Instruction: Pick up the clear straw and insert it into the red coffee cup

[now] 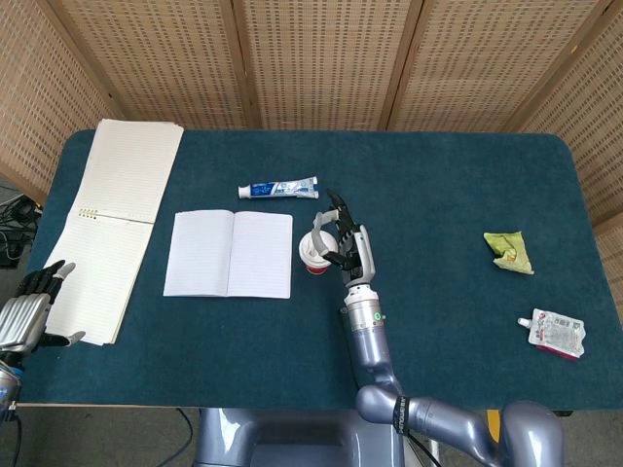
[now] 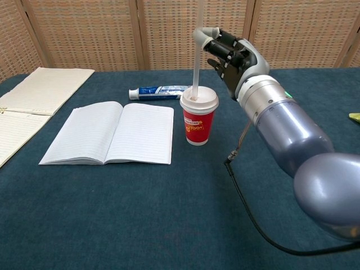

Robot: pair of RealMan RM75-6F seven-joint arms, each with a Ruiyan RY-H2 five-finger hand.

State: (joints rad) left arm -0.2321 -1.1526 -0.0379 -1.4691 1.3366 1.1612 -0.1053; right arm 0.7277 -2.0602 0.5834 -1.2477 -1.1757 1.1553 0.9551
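Note:
The red coffee cup (image 2: 197, 126) with a white lid (image 1: 313, 249) stands on the blue table just right of an open notebook. The clear straw (image 2: 196, 62) stands nearly upright in the lid and runs out of the top of the chest view. My right hand (image 2: 230, 53) hovers at the cup's right, above the lid, fingers half curled. Two pale fingertips pinch the straw between them. In the head view the right hand (image 1: 343, 238) partly covers the cup. My left hand (image 1: 34, 309) hovers at the table's near left edge, holding nothing.
An open notebook (image 1: 230, 253) lies left of the cup, with a toothpaste tube (image 1: 278, 189) behind it. A large lined pad (image 1: 107, 219) covers the far left. A crumpled green wrapper (image 1: 510, 251) and a white pouch (image 1: 557, 333) lie at the right. A black cable (image 2: 247, 208) trails from my right arm.

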